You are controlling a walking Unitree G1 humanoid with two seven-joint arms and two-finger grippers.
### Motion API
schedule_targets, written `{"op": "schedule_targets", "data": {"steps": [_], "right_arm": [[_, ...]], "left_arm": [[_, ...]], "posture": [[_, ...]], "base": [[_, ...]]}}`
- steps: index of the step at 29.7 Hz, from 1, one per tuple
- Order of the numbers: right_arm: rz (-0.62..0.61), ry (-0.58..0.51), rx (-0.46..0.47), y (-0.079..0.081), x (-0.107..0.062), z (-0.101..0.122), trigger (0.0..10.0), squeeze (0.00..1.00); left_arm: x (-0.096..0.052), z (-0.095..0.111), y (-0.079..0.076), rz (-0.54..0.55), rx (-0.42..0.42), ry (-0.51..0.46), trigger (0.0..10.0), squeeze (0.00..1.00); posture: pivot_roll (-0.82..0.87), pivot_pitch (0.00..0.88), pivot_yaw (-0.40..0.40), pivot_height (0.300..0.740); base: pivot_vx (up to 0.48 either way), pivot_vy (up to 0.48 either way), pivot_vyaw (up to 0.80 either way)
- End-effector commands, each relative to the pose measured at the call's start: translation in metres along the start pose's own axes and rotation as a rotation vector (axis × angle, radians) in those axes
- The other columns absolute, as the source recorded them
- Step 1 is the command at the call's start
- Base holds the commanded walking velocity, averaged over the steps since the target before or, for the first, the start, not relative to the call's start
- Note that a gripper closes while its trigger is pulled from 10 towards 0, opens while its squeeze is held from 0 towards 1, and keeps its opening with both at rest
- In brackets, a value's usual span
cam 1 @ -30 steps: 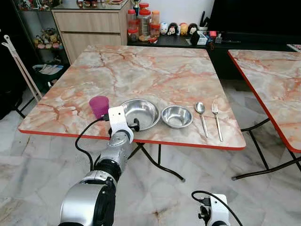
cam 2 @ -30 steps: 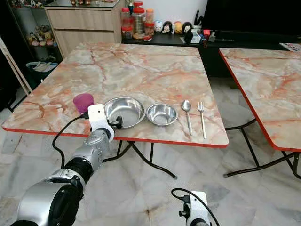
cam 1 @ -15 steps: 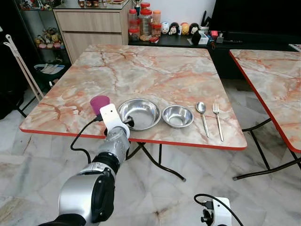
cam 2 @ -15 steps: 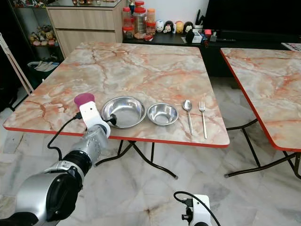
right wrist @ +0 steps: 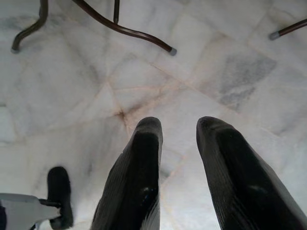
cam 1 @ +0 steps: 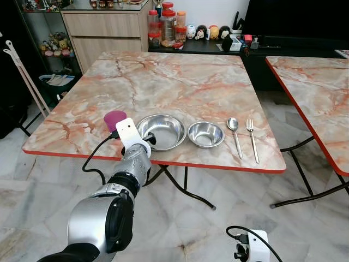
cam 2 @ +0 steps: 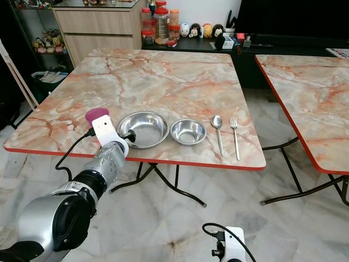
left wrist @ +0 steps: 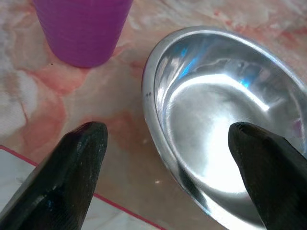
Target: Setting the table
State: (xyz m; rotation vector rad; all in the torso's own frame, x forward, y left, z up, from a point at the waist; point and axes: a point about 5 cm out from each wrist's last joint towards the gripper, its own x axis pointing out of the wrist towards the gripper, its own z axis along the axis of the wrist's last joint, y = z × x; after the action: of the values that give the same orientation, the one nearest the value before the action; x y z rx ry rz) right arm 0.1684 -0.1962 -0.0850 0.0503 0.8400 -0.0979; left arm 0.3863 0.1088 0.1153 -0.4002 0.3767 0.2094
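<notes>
On the marble table (cam 1: 180, 82), near its front edge, stand a purple cup (cam 1: 113, 117), a large steel bowl (cam 1: 163, 131) and a small steel bowl (cam 1: 205, 134) in a row. A spoon (cam 1: 234, 134) and a fork (cam 1: 251, 136) lie to their right. My left gripper (left wrist: 167, 135) is open at the front edge, between the cup (left wrist: 81, 28) and the large bowl (left wrist: 216, 120), its fingers straddling the bowl's near rim. My right gripper (right wrist: 180, 127) hangs low over the floor, fingers a little apart, holding nothing.
A second marble table (cam 1: 316, 82) stands to the right across a narrow gap. Behind are a wooden cabinet (cam 1: 103, 30) and a dark sideboard with jars (cam 1: 166, 24) and figurines. A white rack (cam 1: 22, 76) leans at the left. Table legs (cam 1: 185, 188) cross beneath.
My left arm has shifted a little to the left, toward the cup. The dishes and cutlery have not moved.
</notes>
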Motion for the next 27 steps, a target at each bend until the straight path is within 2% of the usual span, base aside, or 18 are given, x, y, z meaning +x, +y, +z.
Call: {"op": "schedule_targets", "data": {"steps": [1,9,14,22,27], "right_arm": [[-0.015,-0.011,0.017,-0.002,-0.001,0.000,10.0,0.00],[-0.022,0.008,0.005,-0.010,-0.006,-0.012,10.0,0.00],[-0.029,0.002,-0.023,-0.022,-0.012,-0.019,10.0,0.00],[0.025,-0.098,-0.061,-0.022,-0.008,0.002,10.0,0.00],[0.014,-0.141,-0.085,-0.032,-0.006,0.016,10.0,0.00]], "left_arm": [[-0.001,0.000,-0.006,-0.010,0.031,0.013,10.0,0.00],[-0.003,-0.010,-0.010,-0.028,0.041,0.019,10.0,0.00],[-0.004,-0.012,-0.014,-0.025,0.010,0.016,10.0,0.00],[-0.002,-0.001,-0.009,0.016,-0.027,-0.034,10.0,0.00],[-0.001,0.008,-0.004,0.054,-0.049,-0.073,10.0,0.00]], "posture": [[-0.14,0.000,0.013,0.740],[-0.16,0.000,-0.003,0.740],[-0.17,0.000,-0.050,0.740],[-0.17,0.000,-0.083,0.740],[-0.17,0.000,-0.120,0.740]], "base": [[0.000,0.000,0.00],[0.000,0.000,0.00],[0.000,0.000,0.00],[0.000,0.000,0.00],[0.000,0.000,0.00]]}}
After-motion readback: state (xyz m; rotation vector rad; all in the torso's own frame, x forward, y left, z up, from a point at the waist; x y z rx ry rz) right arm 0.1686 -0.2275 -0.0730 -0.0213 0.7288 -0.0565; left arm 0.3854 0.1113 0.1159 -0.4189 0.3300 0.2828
